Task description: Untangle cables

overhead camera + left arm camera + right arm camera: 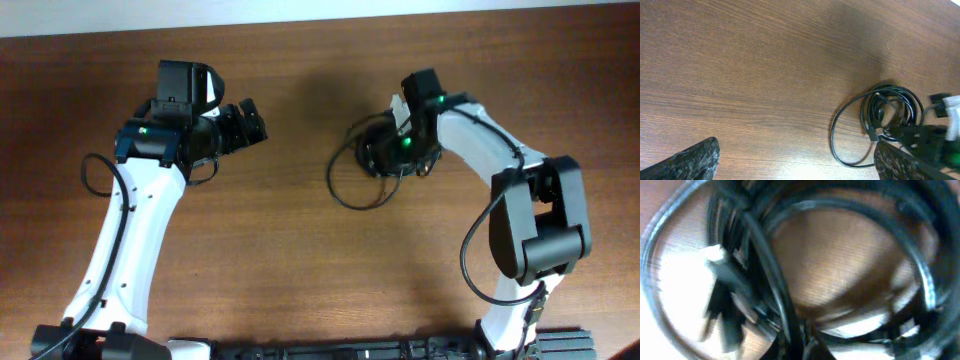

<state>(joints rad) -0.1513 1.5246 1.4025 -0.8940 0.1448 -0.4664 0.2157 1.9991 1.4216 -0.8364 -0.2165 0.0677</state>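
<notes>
Black thin flexible cables (366, 160): one tight coil with a single loose loop spilling toward the near-left, lying right of centre on the brown wood-grain bench (280, 270).

Right tool (392, 148): directly over the coil and the nearer arm. Its wrist view is a blur of cables (767, 275), but the fingers are together.

Left tool (250, 122): fingers spread wide and empty, well apart from the coil. From its wrist view the cables (867, 111) lie ahead and to the right.

Loop's long axis: roughly front-to-back.

Surface: smooth wood, with open bench between the two tools.
</notes>
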